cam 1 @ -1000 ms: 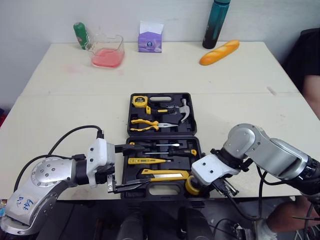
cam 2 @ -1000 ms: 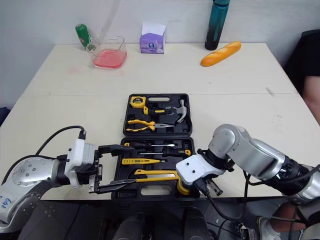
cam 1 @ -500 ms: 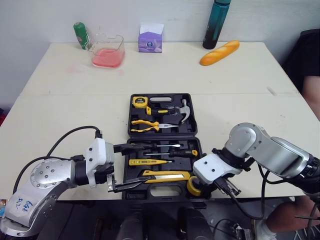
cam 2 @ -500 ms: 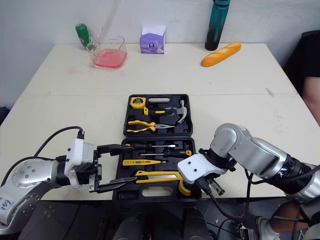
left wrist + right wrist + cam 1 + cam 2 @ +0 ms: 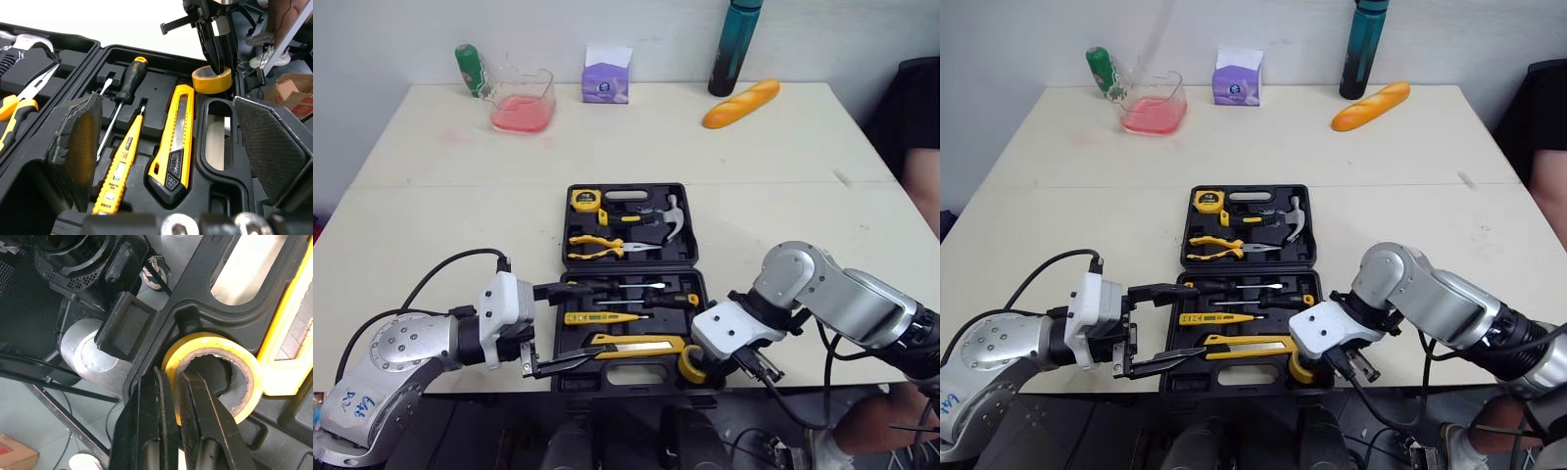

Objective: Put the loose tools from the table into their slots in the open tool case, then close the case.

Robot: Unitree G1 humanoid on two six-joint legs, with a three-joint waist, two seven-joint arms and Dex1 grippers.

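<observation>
Right wrist view: right gripper (image 5: 175, 377) pinches the yellow tape roll (image 5: 244, 363) by its wall, seated in the tool case (image 5: 690, 225) corner slot; barely shifted this past second. Left gripper (image 5: 599, 321) hangs spread over the case; the right gripper's release, then closing, seem due.

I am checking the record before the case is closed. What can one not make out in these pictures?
Tape roll: head views, right jaws cover most of it; seated in its slot or not, unclear.
Purple box: head views, print too small to read.
Person: head views, cut off by the right edge.
</observation>
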